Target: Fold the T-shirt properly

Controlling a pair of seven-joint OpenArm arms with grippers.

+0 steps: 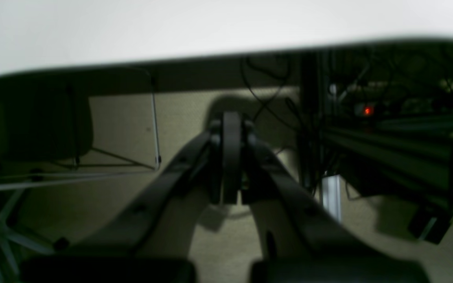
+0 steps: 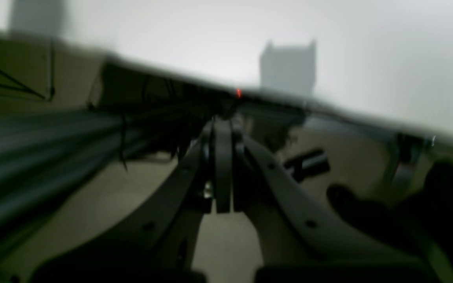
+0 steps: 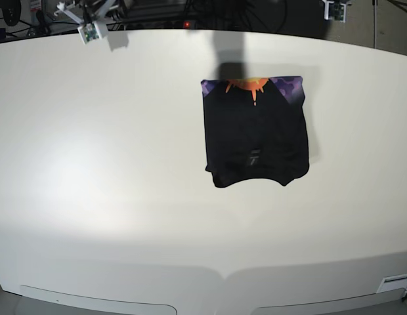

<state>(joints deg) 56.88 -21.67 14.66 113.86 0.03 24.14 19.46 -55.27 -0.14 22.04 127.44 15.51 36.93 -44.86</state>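
A folded black T-shirt (image 3: 256, 131) is lying on the white table (image 3: 111, 170), toward two o'clock. Both the left gripper (image 1: 231, 196) and right gripper (image 2: 222, 204) are sitting pressed together, holding nothing, off the table's far edge.

The black T-shirt (image 3: 256, 134) lies folded, apparently squarish, its purple-orange print showing along the far edge.

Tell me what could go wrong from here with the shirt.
1. The shirt lies folded, but its near hem curves unevenly; another grab might undo the fold.
2. Both wrist views look past the table edge at the floor, so neither arm sees the shirt; reaching back risks a blind grasp.
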